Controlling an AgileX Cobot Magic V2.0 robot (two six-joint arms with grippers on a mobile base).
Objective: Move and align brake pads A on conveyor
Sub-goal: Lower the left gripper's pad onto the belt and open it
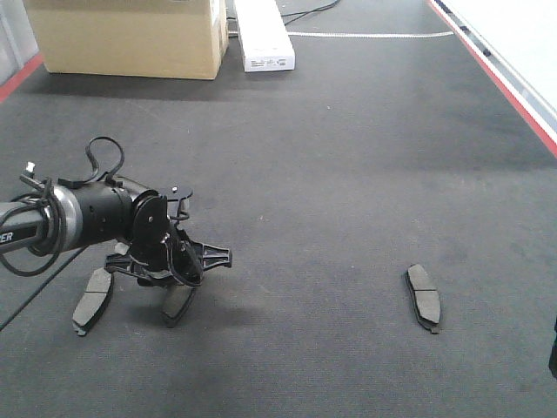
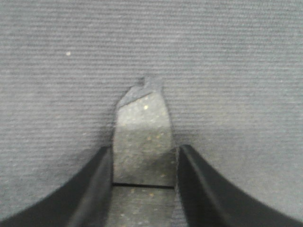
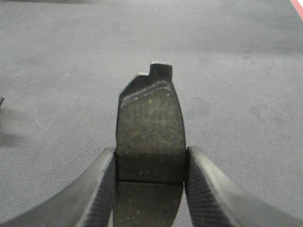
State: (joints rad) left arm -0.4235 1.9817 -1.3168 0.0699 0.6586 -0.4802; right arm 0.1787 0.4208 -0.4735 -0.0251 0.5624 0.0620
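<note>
Both pincers pinch a brake pad: the left pincer (image 1: 178,277) sets its pad (image 1: 177,301) onto the conveyor (image 1: 331,174) beside another pad (image 1: 92,298), needing square alignment before release, while the right pincer (image 3: 150,165) holds its own pad (image 3: 150,127) above the belt.

Factory-style workshop, wide charcoal conveyor (image 1: 348,174) with red edge stripes, cardboard box (image 1: 130,39), white carton (image 1: 264,35)

open conveyor (image 1: 348,174) mid-belt, cardboard box (image 1: 130,35) blocking far end
</note>
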